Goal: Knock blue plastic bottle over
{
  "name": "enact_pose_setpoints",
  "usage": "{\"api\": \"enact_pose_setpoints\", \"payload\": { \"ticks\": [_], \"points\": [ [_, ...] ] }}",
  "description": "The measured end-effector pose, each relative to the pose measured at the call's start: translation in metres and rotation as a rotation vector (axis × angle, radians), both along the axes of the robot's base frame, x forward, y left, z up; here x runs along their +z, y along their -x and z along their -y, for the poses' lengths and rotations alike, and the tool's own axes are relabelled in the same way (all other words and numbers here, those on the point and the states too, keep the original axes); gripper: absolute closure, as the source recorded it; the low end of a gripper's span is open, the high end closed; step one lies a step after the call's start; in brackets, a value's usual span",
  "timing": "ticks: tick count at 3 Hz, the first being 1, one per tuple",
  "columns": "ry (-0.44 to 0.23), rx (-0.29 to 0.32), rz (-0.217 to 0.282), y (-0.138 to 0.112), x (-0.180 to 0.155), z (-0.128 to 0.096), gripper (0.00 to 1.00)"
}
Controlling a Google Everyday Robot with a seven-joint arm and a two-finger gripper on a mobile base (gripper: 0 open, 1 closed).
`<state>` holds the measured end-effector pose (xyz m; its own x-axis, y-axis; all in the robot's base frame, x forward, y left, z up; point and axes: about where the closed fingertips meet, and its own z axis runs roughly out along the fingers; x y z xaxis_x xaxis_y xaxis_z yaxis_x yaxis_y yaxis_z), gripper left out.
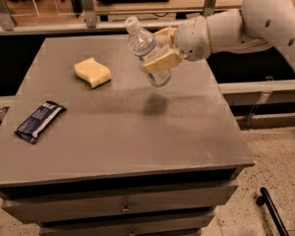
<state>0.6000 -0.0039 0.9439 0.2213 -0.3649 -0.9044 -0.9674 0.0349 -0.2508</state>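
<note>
The blue plastic bottle (141, 44) is clear with a white cap and a pale label. It hangs in the air above the back middle of the grey table (137, 132), tilted with its cap to the upper left. Its shadow lies on the tabletop below it. My gripper (161, 50) reaches in from the right and is shut on the bottle's lower half. One tan finger (162, 61) crosses the front of the bottle and the other shows behind it.
A yellow sponge (92, 72) lies at the back left of the table. A flat dark-blue wrapper packet (39, 121) lies near the left edge. Railings and a bench stand behind the table. A black bar (270, 210) lies on the floor at the lower right.
</note>
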Motion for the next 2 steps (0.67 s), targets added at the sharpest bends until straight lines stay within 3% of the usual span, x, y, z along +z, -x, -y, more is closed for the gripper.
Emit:
{"api": "enact_pose_setpoints", "payload": {
  "ticks": [1, 2],
  "points": [
    [0.251, -0.009, 0.108, 0.019, 0.016, -0.006, 1.0],
    [0.488, 0.031, 0.219, 0.033, 0.023, -0.028, 1.0]
  ]
}}
